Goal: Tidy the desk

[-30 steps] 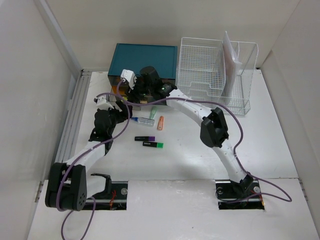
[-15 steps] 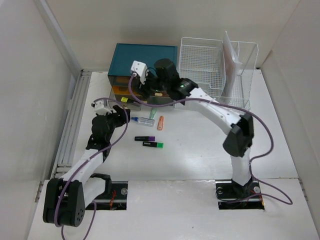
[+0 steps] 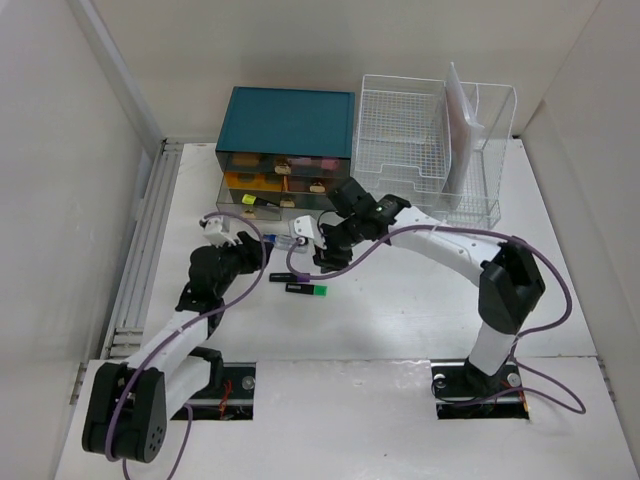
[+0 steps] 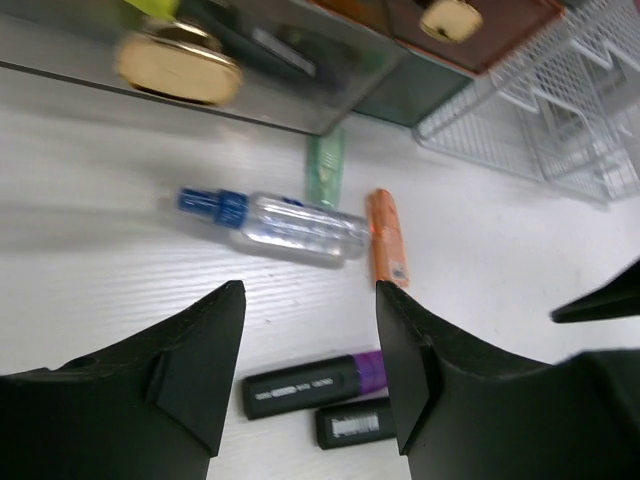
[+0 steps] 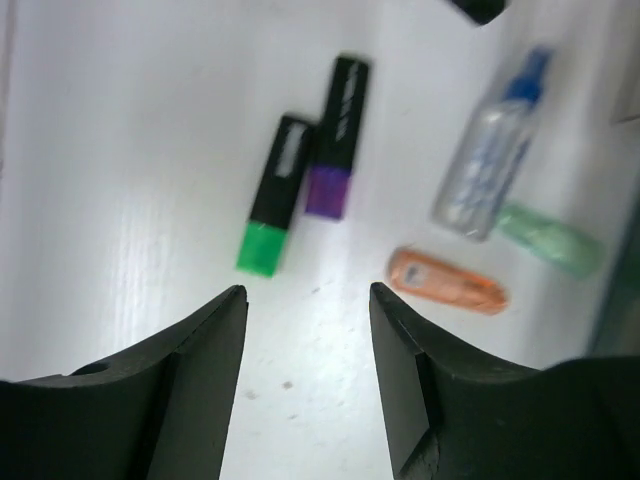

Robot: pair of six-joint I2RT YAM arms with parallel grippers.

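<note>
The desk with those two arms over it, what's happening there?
Two robot arms are tidying the desk. The left gripper and right gripper hover open and empty over loose items lying before the drawer cabinet: a spray bottle, an orange tube, a green tube, a purple highlighter, a green highlighter. Nothing is picked up yet.

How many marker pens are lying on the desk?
2. The purple marker and the green marker lie side by side on the desk. Others may be hidden from view.
</note>
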